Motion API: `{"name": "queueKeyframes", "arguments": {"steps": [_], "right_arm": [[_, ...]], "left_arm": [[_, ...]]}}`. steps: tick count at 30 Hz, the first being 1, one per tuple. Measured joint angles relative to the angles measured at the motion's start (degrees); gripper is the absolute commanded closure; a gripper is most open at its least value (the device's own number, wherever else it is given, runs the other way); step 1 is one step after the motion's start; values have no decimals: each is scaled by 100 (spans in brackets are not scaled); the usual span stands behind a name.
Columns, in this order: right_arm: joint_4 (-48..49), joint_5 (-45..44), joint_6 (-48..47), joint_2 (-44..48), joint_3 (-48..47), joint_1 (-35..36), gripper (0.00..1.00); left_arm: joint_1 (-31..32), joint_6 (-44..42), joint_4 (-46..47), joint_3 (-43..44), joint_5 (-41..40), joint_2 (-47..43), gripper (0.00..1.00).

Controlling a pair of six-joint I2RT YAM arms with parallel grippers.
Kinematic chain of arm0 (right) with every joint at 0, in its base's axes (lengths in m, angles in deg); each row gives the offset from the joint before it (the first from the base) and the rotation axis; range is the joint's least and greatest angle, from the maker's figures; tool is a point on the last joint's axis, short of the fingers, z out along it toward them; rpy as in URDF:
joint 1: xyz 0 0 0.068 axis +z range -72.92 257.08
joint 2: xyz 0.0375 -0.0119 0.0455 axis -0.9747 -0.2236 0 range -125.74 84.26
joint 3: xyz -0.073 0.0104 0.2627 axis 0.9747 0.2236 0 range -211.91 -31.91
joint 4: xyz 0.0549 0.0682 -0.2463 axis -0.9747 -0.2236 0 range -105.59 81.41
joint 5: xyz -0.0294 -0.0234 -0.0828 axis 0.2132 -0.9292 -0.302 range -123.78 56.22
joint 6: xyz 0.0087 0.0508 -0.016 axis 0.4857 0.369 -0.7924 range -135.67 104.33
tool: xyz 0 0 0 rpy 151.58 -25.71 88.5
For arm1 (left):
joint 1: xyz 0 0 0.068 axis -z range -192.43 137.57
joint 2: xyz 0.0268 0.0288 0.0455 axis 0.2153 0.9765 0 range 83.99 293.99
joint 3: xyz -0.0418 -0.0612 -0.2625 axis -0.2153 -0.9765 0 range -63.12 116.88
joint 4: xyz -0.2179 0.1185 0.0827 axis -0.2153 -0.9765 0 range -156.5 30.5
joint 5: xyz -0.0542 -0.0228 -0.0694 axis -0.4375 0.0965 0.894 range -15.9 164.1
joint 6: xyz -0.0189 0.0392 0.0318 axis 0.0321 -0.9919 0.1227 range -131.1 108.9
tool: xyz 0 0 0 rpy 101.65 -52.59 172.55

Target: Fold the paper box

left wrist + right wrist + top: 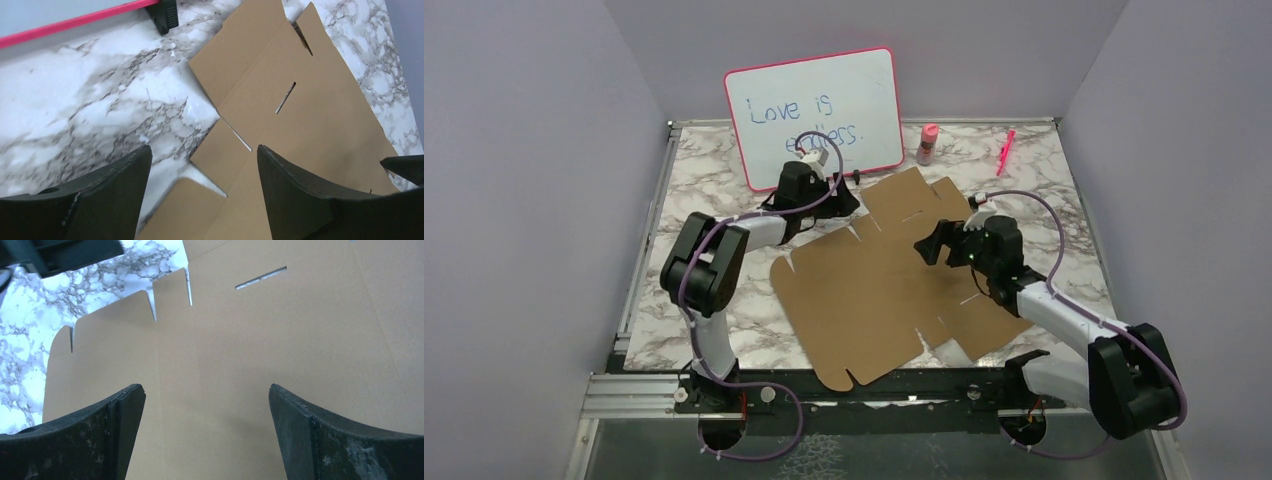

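Beyond paper box [884, 290], overhead only: bottle [928, 143]

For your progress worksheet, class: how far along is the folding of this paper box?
Nothing looks done: the paper box lies as a flat sheet, no flap raised. The left tool hangs open over its far-left edge, the right tool open above its middle, neither gripping. Every fold is left.
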Motion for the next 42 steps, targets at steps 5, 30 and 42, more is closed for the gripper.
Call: {"name": "queueKeyframes", "arguments": {"steps": [5,30,42], "right_arm": [[-17,-20,-92,315,17,0,0],[-52,7,-107,721,358,2,0],[-50,125,-103,629,358,2,0]], "left_arm": [[-11,-94,101,828,417,907,38],[-50,-57,308,2175,1198,2450,90],[-85,214,601,1381,1202,1790,100]]}}
